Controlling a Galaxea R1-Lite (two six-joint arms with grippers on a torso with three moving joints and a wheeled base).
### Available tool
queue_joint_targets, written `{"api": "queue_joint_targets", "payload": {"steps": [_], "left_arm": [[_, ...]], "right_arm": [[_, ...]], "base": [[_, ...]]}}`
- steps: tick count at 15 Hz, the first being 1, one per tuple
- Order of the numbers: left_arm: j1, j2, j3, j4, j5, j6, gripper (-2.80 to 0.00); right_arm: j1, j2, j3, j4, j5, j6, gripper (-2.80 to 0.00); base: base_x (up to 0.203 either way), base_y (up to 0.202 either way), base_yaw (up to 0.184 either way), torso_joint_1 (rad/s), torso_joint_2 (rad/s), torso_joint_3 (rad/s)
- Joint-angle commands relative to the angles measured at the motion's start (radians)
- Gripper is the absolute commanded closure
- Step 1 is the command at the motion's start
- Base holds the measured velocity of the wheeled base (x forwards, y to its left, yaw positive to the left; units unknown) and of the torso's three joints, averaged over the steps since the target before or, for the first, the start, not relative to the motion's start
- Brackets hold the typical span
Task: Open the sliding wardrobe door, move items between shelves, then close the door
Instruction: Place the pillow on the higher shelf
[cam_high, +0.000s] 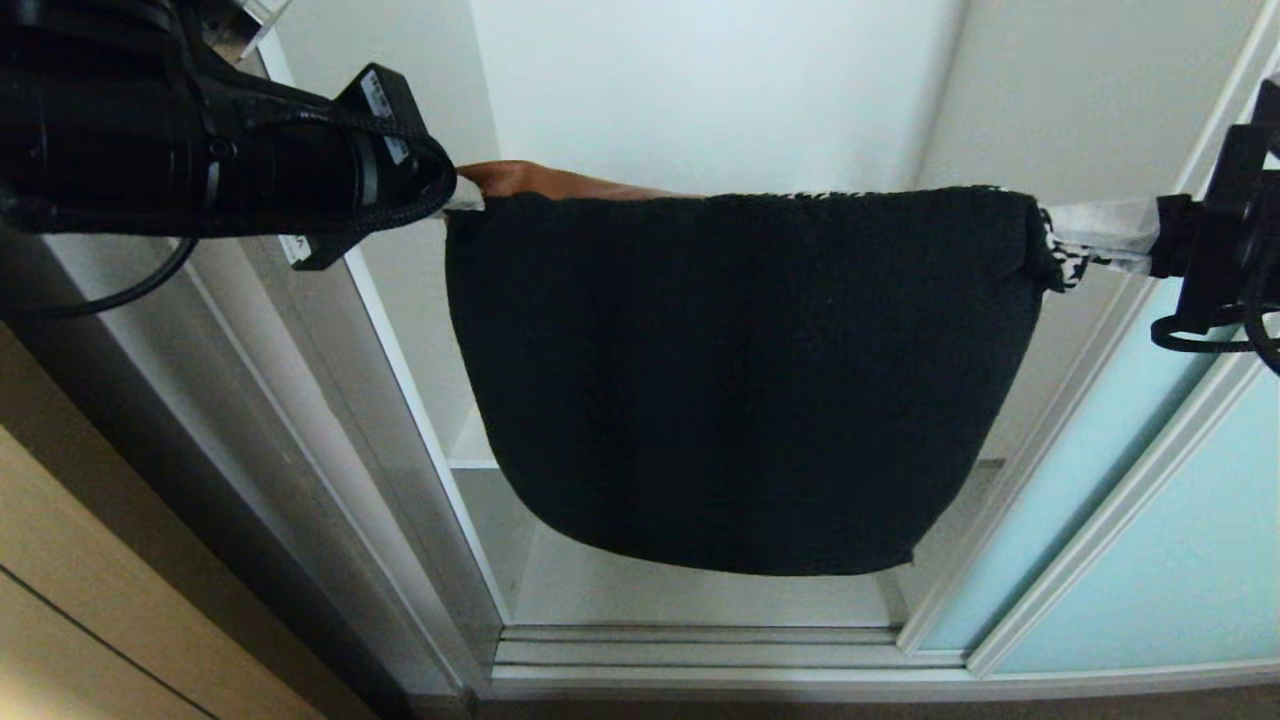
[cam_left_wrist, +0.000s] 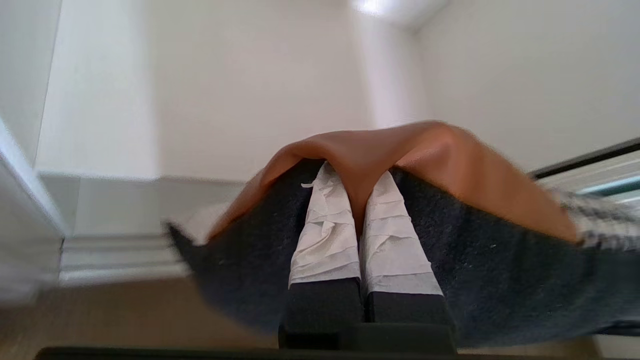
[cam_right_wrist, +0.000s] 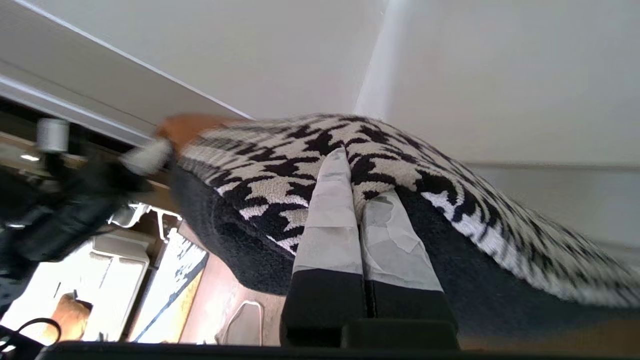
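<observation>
Clamped on cushion (cam_high: 740, 380) corners: left tool (cam_high: 462, 200) at nine o'clock, right tool (cam_high: 1100, 240) at three; hanging across the open wardrobe, hiding the shelf (cam_high: 700, 600); sliding door (cam_high: 1150, 560) at four.

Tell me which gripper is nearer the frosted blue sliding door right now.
Right. The right gripper, pinching the cushion's houndstooth corner, hangs directly before the sliding door. The left gripper pinches the rust-brown corner at the opening's far side.
</observation>
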Motion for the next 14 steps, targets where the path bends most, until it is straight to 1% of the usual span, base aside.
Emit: {"api": "queue_joint_targets", "payload": {"steps": [1, 4, 7, 8, 9, 11, 12, 13, 14], "left_arm": [[0.000, 0.029, -0.048, -0.005, 0.000, -0.003, 0.00], [0.000, 0.099, -0.114, -0.019, 0.001, -0.002, 0.00], [0.002, 0.209, -0.214, -0.124, 0.007, 0.003, 0.00], [0.004, 0.259, -0.268, -0.156, 0.010, 0.004, 0.00], [0.008, 0.294, -0.295, -0.199, 0.011, 0.010, 0.00], [0.012, 0.314, -0.304, -0.335, 0.003, 0.023, 0.00], [0.017, 0.323, -0.304, -0.387, -0.005, 0.042, 0.00], [0.023, 0.328, -0.305, -0.417, -0.015, 0.059, 0.00], [0.030, 0.334, -0.305, -0.432, -0.022, 0.061, 0.00]], "right_arm": [[0.000, 0.019, 0.049, -0.003, 0.001, 0.004, 0.00], [0.001, 0.064, 0.064, -0.005, -0.001, 0.007, 0.00], [0.000, 0.137, 0.015, -0.030, -0.001, 0.010, 0.00], [0.000, 0.164, -0.005, -0.067, -0.001, 0.010, 0.00], [0.000, 0.190, -0.014, -0.119, 0.000, 0.007, 0.00], [0.001, 0.235, -0.034, -0.237, 0.005, 0.003, 0.00], [0.002, 0.262, -0.059, -0.297, 0.008, 0.000, 0.00], [0.002, 0.293, -0.086, -0.342, 0.015, 0.000, 0.00], [0.002, 0.325, -0.113, -0.379, 0.019, 0.001, 0.00]], "base": [[0.000, 0.000, 0.000, 0.000, 0.00, 0.000], [0.000, 0.000, 0.000, 0.000, 0.00, 0.000], [0.000, 0.000, 0.000, 0.000, 0.00, 0.000], [0.000, 0.000, 0.000, 0.000, 0.00, 0.000], [0.000, 0.000, 0.000, 0.000, 0.00, 0.000], [0.000, 0.000, 0.000, 0.000, 0.00, 0.000], [0.000, 0.000, 0.000, 0.000, 0.00, 0.000], [0.000, 0.000, 0.000, 0.000, 0.00, 0.000], [0.000, 0.000, 0.000, 0.000, 0.00, 0.000]]}}
